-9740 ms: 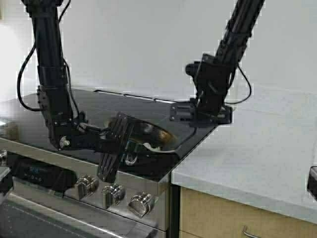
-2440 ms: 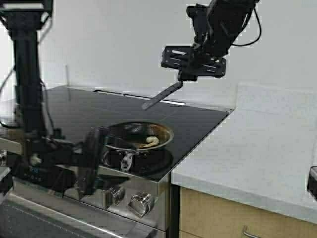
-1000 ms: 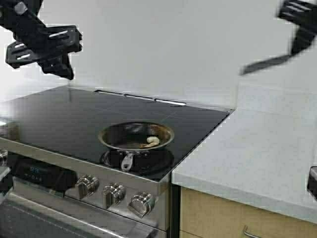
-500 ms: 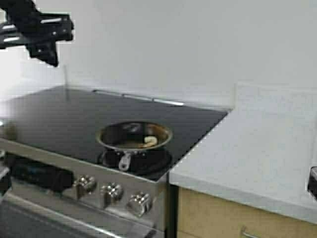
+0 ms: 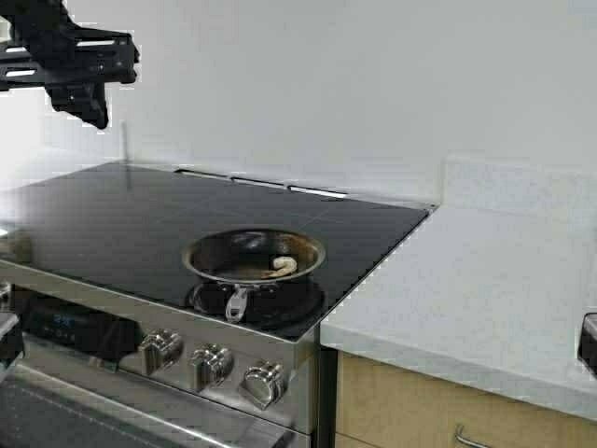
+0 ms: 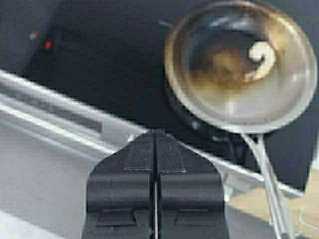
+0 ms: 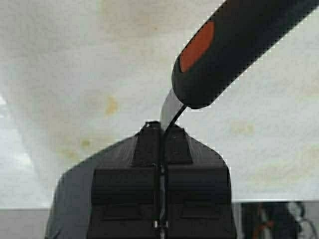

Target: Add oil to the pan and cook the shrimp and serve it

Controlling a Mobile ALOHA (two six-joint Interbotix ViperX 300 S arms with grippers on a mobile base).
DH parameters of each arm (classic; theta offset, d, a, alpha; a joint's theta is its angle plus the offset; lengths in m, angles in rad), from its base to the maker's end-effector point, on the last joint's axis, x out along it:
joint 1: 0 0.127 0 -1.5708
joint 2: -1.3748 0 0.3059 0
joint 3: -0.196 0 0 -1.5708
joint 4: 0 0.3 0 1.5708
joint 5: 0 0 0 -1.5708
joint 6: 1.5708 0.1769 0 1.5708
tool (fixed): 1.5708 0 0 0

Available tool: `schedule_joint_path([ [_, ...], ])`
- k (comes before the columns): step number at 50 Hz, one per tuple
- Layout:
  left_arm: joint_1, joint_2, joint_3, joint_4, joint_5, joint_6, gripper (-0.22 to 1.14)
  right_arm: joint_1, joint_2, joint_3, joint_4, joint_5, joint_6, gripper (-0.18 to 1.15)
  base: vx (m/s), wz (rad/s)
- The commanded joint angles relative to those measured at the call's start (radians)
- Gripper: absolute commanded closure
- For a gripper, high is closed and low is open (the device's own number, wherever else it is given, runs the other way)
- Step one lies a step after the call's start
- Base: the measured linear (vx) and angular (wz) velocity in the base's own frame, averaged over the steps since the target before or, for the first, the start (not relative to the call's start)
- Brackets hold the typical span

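The pan (image 5: 233, 250) sits on the front right burner of the black cooktop, its long handle (image 5: 239, 303) pointing at the knobs. One curled pale shrimp (image 5: 284, 266) lies inside at the right. My left gripper (image 5: 89, 89) hangs high at the upper left, shut and empty. In its wrist view the tips (image 6: 155, 133) are pressed together, with the pan (image 6: 224, 99) and shrimp (image 6: 261, 52) far below. My right gripper (image 7: 161, 127) is outside the high view, shut on the thin metal end of a black-handled spatula (image 7: 239, 45) with an orange mark. The oil is out of view.
Steel knobs (image 5: 213, 364) line the stove front below the cooktop (image 5: 121, 215). A pale countertop (image 5: 485, 280) runs to the right, with a dark object (image 5: 588, 343) at its edge. Under the right gripper lies a white, yellow-stained surface (image 7: 75, 74).
The right gripper, with the spatula in it, has left the high view to the right. The left gripper has risen from the pan's handle to the upper left. Pan and shrimp stay put.
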Motion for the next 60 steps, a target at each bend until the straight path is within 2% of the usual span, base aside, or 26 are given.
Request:
schedule_joint_path([
  [1,-0.003,-0.005,-0.025,-0.002,-0.003,0.002,0.87,-0.005,0.005,-0.018,-0.006,-0.032,-0.003,0.9,0.0,0.0],
  [21,-0.002,0.018,-0.026,-0.003,-0.003,0.0,0.87,-0.005,0.083,-0.026,-0.006,-0.063,-0.006,0.89,0.0,0.0],
  [31,-0.002,0.018,-0.026,-0.006,-0.003,0.0,0.87,-0.005,0.101,-0.041,-0.006,-0.055,-0.006,0.84,0.0,0.0],
  [36,-0.003,0.018,-0.026,-0.009,-0.003,0.0,0.87,-0.005,0.1,-0.052,-0.006,-0.055,-0.005,0.71,0.0,0.0],
  [45,-0.002,0.018,-0.025,-0.011,-0.003,0.0,0.87,-0.011,0.1,-0.057,-0.006,-0.046,-0.002,0.26,0.0,0.0],
  [50,-0.003,0.018,-0.025,-0.011,-0.003,0.0,0.87,-0.014,0.098,-0.069,-0.006,-0.028,-0.003,0.05,0.0,0.0],
  [53,-0.002,0.018,-0.025,-0.011,-0.003,0.0,0.87,-0.014,0.094,-0.074,-0.005,-0.023,-0.003,0.02,0.0,0.0],
  [60,-0.003,0.018,-0.025,-0.011,-0.003,0.0,0.87,-0.015,0.078,-0.077,-0.006,-0.018,-0.003,0.02,0.0,0.0],
])
